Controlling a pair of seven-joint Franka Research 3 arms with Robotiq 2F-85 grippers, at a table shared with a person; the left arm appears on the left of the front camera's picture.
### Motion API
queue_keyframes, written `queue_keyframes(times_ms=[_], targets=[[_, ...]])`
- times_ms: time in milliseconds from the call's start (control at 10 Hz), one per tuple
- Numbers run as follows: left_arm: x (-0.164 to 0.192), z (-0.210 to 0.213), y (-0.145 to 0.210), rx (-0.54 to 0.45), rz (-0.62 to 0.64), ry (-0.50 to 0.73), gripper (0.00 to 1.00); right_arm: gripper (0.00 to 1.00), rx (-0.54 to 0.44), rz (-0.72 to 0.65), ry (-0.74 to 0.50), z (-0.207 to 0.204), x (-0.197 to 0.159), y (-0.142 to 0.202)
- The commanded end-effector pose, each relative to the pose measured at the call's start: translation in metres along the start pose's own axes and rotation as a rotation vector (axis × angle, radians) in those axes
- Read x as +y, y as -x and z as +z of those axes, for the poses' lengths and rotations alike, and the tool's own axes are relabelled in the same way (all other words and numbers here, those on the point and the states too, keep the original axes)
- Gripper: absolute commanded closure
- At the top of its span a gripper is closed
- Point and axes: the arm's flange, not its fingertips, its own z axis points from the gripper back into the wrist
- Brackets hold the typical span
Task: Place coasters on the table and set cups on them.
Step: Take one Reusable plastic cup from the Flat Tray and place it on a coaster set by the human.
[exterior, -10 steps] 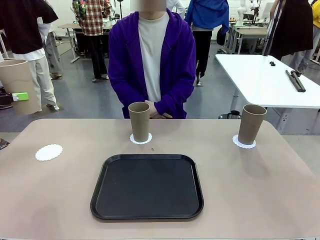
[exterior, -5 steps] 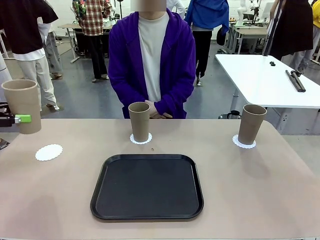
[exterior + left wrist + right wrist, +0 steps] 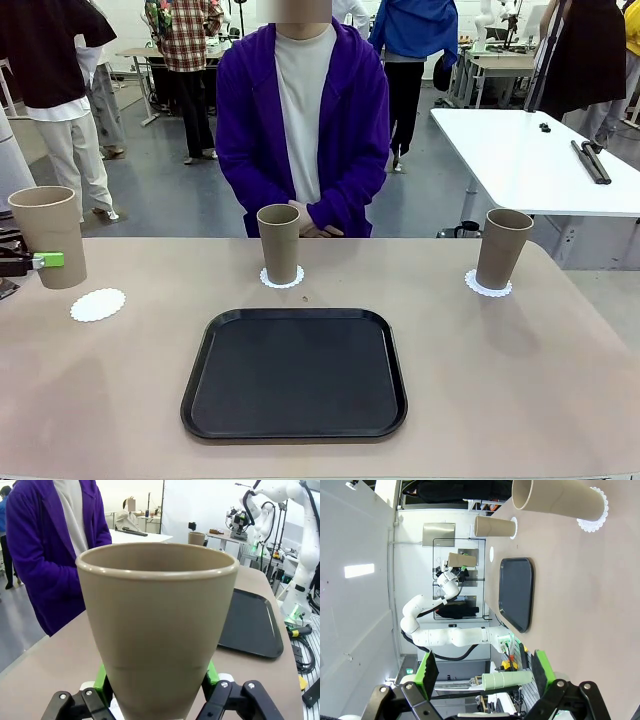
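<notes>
Cup [image 3: 47,236] gripped by left end effector [image 3: 30,262]; above table [image 3: 520,380].

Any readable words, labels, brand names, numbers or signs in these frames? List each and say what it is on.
None can be read.
The three tan tapered cups, including the one held in the left tool, are plain.
The white scalloped paper coasters carry no print.
The black rounded tray and the beige table are unmarked.
Small signs and equipment in the background are too blurred to read.
</notes>
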Motion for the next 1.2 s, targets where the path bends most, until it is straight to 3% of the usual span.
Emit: queue_keyframes(times_ms=[0, 200, 500, 1100], targets=[[0.024, -0.015, 0.032, -0.095, 0.013, -0.019, 0.16, 0.0, -0.006, -0.002, -0.002, 0.0, 0.001, -0.001], [0.027, -0.015, 0.037, -0.095, 0.009, -0.026, 0.16, 0.0, -0.006, -0.002, -0.002, 0.0, 0.001, -0.001], [0.042, -0.021, 0.061, -0.18, 0.021, -0.038, 0.16, 0.0, -0.006, -0.002, -0.002, 0.0, 0.001, -0.001], [0.047, -0.029, 0.092, -0.108, -0.032, -0.025, 0.16, 0.0, -0.006, -0.002, -0.002, 0.0, 0.001, -0.001]])
